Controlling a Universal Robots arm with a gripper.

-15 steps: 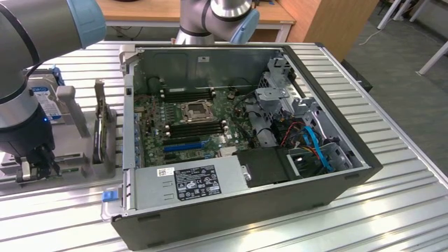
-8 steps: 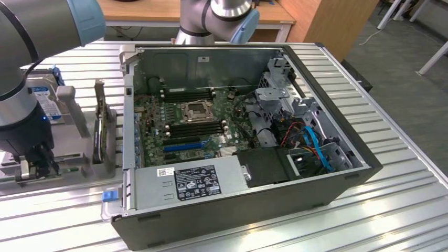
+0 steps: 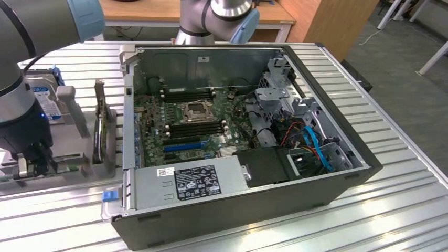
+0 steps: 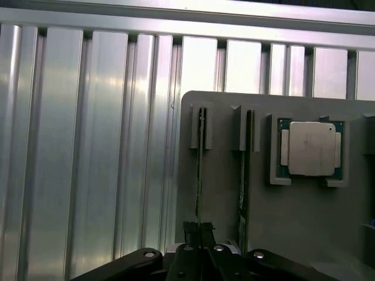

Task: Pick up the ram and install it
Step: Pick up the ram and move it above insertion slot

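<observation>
Ram (image 4: 200,170), thin dark edge-on stick in grey holder (image 4: 293,222), pincer (image 4: 199,229) seemingly clamped on it.

In the wrist view the gray holder (image 4: 225,199) runs off the picture's edge just past the processor (image 4: 310,148). The ram (image 4: 200,164) standing in the holder's slot shows only a thin edge, with its flat faces out of sight and its near end covered by the gripper (image 4: 200,228); the second stick (image 4: 246,170) in the neighbouring slot is likewise edge-on. In the exterior view the arm (image 3: 21,79) hides much of the hard drive (image 3: 43,100) by the holder's far end.
</observation>
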